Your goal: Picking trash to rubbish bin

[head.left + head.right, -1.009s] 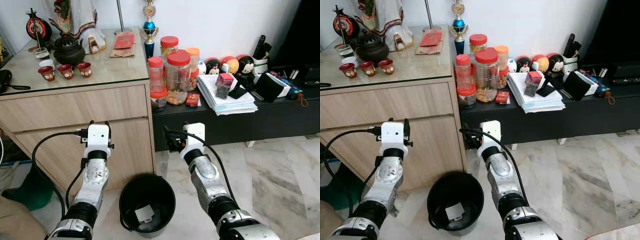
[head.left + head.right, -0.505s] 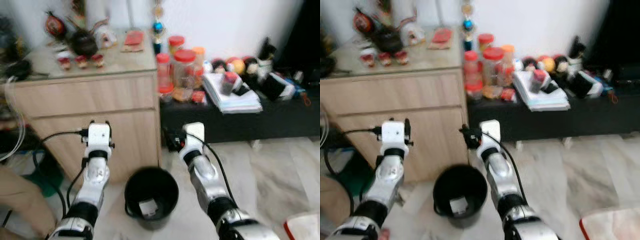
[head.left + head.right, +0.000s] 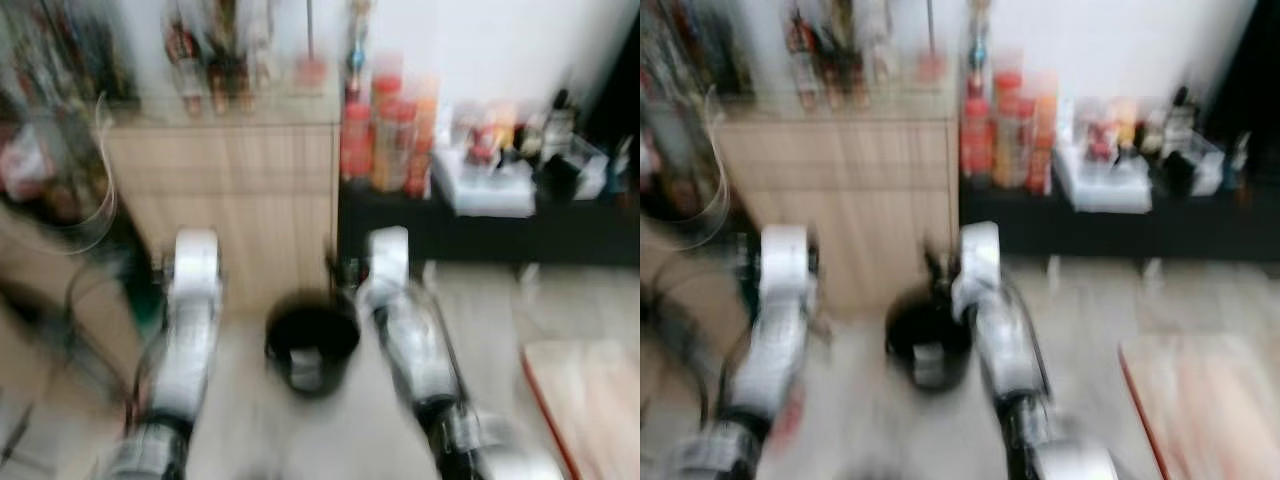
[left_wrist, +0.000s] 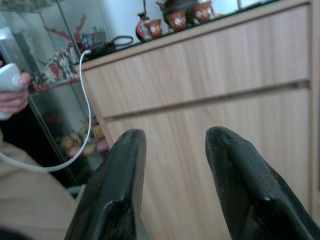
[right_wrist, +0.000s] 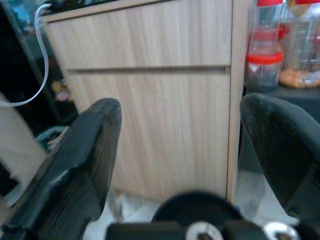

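While both head views are smearing with blur, the black rubbish bin (image 3: 311, 340) is sitting on the floor between the left end effector (image 4: 172, 165) and right end effector (image 5: 180, 145), both gaping empty before the wooden cabinet (image 5: 150, 95). No writing is reading clearly.

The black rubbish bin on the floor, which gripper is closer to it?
Right. The right gripper hangs just above the black rubbish bin, by its right rim; the left gripper sits further off to the left.
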Available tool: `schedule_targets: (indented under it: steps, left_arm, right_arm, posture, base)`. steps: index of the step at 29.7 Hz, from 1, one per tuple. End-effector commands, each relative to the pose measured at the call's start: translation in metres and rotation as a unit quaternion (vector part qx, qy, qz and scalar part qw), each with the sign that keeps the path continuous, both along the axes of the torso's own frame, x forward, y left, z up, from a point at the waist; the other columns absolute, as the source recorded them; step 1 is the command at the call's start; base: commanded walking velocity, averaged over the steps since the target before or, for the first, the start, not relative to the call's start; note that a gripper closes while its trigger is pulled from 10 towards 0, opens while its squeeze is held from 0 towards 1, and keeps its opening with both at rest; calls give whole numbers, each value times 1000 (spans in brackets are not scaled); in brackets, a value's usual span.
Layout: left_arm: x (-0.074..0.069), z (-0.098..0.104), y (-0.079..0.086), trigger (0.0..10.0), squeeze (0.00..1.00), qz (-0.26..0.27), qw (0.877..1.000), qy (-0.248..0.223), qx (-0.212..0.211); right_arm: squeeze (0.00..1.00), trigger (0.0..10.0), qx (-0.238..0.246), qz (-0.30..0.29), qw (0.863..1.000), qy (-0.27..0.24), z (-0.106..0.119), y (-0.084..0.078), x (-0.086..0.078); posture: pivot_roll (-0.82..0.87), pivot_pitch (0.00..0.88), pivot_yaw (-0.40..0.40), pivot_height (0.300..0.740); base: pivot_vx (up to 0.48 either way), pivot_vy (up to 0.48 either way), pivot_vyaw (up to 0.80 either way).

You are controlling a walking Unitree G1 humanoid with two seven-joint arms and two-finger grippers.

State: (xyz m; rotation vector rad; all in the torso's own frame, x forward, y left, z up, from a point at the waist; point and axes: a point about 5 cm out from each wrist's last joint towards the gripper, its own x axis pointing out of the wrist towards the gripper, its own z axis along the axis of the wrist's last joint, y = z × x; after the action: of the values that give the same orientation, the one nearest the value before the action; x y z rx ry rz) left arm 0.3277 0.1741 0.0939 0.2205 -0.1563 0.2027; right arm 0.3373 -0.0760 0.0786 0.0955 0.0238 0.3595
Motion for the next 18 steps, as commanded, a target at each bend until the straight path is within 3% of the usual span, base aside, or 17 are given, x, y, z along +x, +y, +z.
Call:
schedule_targets:
  steps: [1,8,18]
  left_arm:
    - [5,10,0,10000,0,0,1000,-17,2]
    - [4,9,0,10000,0,-2,1000,-16,1]
    - [4,9,0,10000,0,-1,1000,-15,0]
  right_arm:
    - [0,10000,2,3,1000,-12,8,2,4]
    - [0,10000,1,4,1000,-11,7,3,4]
    - [0,10000,2,5,1000,-10,7,3,3]
  posture:
    - [30,0,8,740]
    - [30,0,6,740]
    - [29,0,7,740]
  base:
    - [-244,0,0]
    - [-242,0,0]
    - [0,0,0]
